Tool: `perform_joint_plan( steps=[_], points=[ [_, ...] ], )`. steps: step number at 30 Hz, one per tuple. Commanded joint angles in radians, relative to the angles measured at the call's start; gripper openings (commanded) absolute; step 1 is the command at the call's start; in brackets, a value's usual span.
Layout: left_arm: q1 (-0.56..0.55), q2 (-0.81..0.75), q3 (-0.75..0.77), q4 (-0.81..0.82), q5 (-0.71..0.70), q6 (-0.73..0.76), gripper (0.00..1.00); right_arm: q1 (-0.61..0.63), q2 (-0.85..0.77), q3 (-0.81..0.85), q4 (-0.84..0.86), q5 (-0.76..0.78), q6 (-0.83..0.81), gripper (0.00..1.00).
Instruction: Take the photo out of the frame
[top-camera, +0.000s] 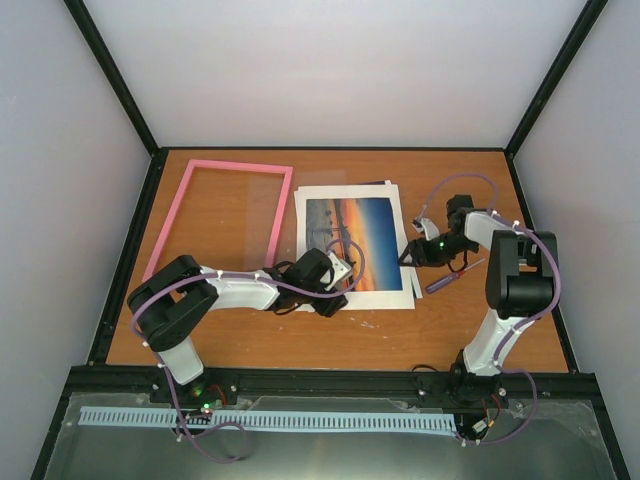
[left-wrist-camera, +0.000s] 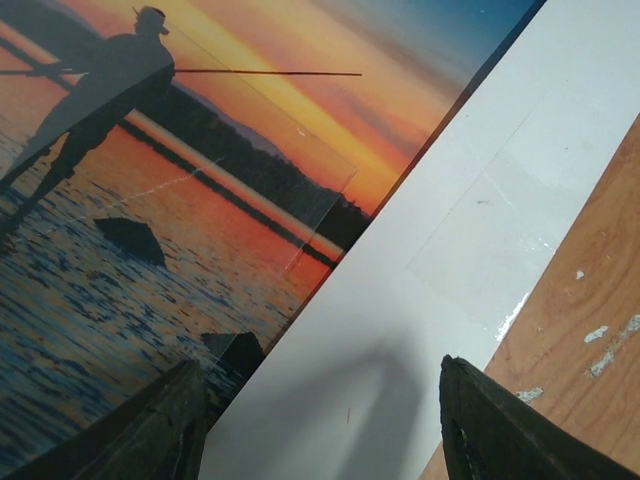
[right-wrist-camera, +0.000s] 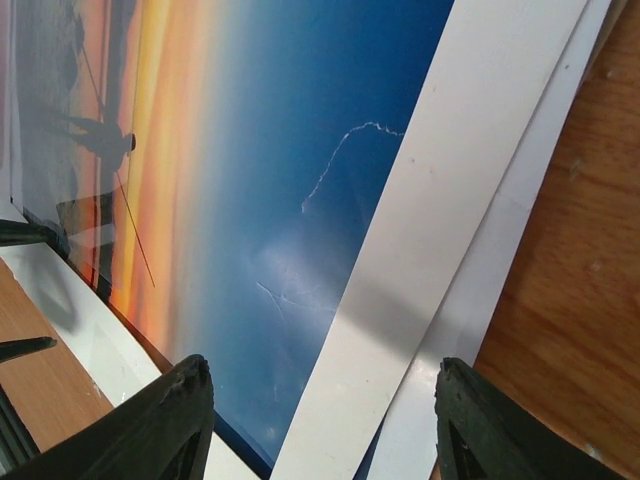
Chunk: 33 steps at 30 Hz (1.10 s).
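Where the arms reach in from the near edge, the left gripper (left-wrist-camera: 318, 375) hangs with jaws apart over the white margin of the photo (left-wrist-camera: 150, 250), holding nothing. Its wrist view shows the silhouetted figure with a pole. The right gripper (right-wrist-camera: 320, 365), likewise spread and empty, hangs over the white margin beside the print's blue sky. Its camera shows a second white sheet (right-wrist-camera: 505, 270) layered beneath. The overhead view alone shows a purple-handled screwdriver (top-camera: 453, 276) beside the right gripper. Farther back at left, the pink frame (top-camera: 240, 165) lies flat on the table (top-camera: 500, 330), with the photo outside it, just beside its right bar.
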Motion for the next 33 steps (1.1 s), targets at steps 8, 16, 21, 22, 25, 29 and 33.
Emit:
perform_joint_plan(
  steps=[8,16,21,22,25,29,33],
  points=[
    [-0.013,0.035,-0.008,0.003,0.007,-0.011,0.63,0.004,0.090,0.015,-0.031,-0.050,-0.019,0.60],
    [-0.013,0.046,-0.011,0.010,0.015,-0.013,0.63,0.004,0.125,0.048,-0.095,-0.213,-0.056,0.60],
    [-0.013,0.048,-0.010,0.013,0.018,-0.013,0.63,0.004,0.117,0.060,-0.112,-0.269,-0.073,0.60],
    [-0.013,0.048,-0.011,0.013,0.018,-0.013,0.63,0.004,0.115,0.061,-0.113,-0.274,-0.075,0.60],
    [-0.013,0.046,-0.011,0.016,0.023,-0.013,0.63,0.004,0.108,0.062,-0.114,-0.286,-0.079,0.60],
    [-0.020,0.020,-0.014,0.029,0.010,-0.011,0.64,0.004,0.099,0.063,-0.115,-0.300,-0.082,0.60],
    [-0.081,-0.040,-0.008,0.041,-0.085,0.031,0.66,0.004,0.103,0.066,-0.114,-0.307,-0.085,0.60]
  ],
)
